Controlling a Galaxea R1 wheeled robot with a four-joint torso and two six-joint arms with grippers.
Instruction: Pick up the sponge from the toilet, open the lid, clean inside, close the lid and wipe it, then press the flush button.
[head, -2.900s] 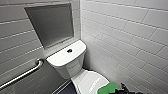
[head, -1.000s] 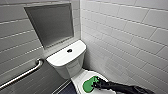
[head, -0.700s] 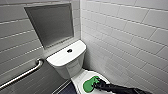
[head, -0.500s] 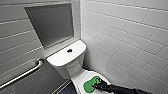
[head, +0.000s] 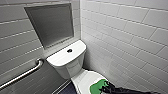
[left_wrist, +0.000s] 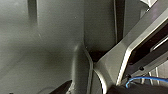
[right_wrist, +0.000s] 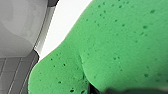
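White-tiled corner — sponge (head: 97, 87) in right gripper (head: 106, 88), on lid (head: 85, 78).

The tiled right wall (head: 130, 42) stands close beside the toilet (head: 66, 66), leaving a narrow gap. Left of the bowl, open floor (head: 67, 89) runs to the grab bar (head: 22, 75). The cistern top is bare around the flush button (head: 69, 50); the sponge (head: 97, 87) and right pincer (head: 106, 88) occupy the near right of the lid (head: 83, 80).

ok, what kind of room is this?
Likely a toilet room: glossy white ceramic toilet with cistern, silver metal grab rail beside it, white rectangular wall tiles.
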